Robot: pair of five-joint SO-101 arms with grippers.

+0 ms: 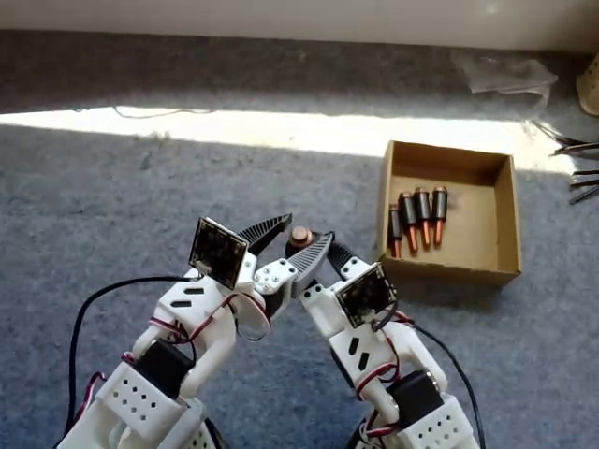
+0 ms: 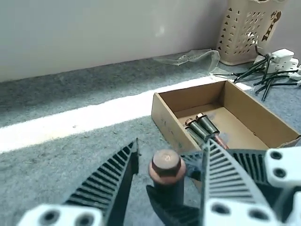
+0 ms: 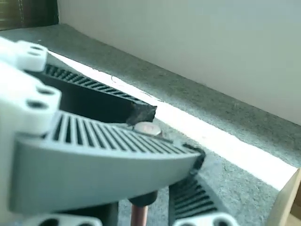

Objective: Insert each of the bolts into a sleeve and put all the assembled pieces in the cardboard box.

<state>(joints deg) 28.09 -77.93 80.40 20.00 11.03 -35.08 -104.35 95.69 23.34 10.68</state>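
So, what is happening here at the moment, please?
The right gripper holds a copper-headed bolt upright above the grey carpet. The left gripper stands open around the bolt without gripping it. It is hard to tell whether a sleeve is on this bolt. Four assembled pieces lie side by side in the cardboard box next to the arms.

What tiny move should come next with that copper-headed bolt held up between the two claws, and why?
Probably the left gripper backs away. Its fingers stand open on either side of the copper-headed bolt, which the right gripper seems to hold, and the cardboard box lies on that arm's side.
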